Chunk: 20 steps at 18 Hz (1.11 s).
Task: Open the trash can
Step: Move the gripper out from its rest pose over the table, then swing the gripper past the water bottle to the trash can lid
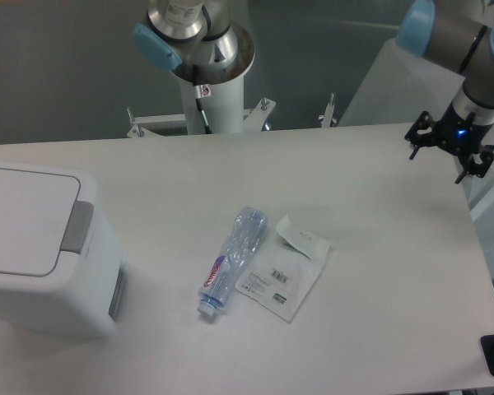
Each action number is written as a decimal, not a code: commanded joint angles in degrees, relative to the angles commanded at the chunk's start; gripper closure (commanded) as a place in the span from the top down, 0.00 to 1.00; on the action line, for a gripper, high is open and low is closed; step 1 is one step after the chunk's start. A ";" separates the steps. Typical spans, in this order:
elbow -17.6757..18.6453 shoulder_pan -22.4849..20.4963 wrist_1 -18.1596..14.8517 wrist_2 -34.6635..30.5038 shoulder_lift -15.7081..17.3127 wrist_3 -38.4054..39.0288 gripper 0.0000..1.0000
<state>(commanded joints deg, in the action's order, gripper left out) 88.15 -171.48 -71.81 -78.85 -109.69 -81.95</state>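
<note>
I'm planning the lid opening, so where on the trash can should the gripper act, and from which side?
Probably the grey push tab at the right edge of the trash can lid. It faces up on the flat, closed lid, so come from above and press down. The gripper hangs far off, over the table's far right corner.
</note>
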 joint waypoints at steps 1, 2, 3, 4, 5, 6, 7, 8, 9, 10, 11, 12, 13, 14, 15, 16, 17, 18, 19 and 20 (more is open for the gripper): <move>0.09 1.13 0.00 1.05 0.00 3.16 1.00; 0.61 2.71 0.00 1.76 0.27 5.28 1.00; 1.14 4.38 0.09 1.77 1.05 6.70 1.00; 1.32 5.88 0.00 1.77 1.58 8.80 1.00; 1.75 7.02 0.00 1.51 1.76 12.04 1.00; 2.19 8.43 0.00 1.50 1.94 15.29 1.00; 2.11 9.75 0.00 1.42 2.37 17.94 1.00; 1.76 10.63 0.00 1.50 2.81 19.79 1.00; 1.58 11.42 -0.26 1.50 3.16 21.55 1.00; 1.50 12.73 -0.35 1.50 3.69 23.13 1.00; 1.41 13.97 -0.44 1.59 4.22 24.71 1.00; 1.41 14.94 -0.44 1.59 4.83 26.47 1.00; 1.32 15.90 -0.44 1.68 5.53 28.14 1.00; 0.88 17.13 -0.44 1.68 5.98 29.98 1.00; 0.27 18.62 -0.61 1.85 6.07 32.18 1.00; -0.34 20.03 -0.62 2.38 6.07 34.46 1.00; -0.96 21.09 -0.62 3.08 6.16 36.49 1.00; -1.40 22.05 -0.62 3.87 6.50 38.60 1.00; -1.93 22.76 -0.53 5.44 7.12 40.62 1.00; -2.45 23.38 -0.53 6.94 7.30 42.64 1.00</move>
<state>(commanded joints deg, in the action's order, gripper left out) 85.70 -148.10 -72.33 -71.91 -102.39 -39.31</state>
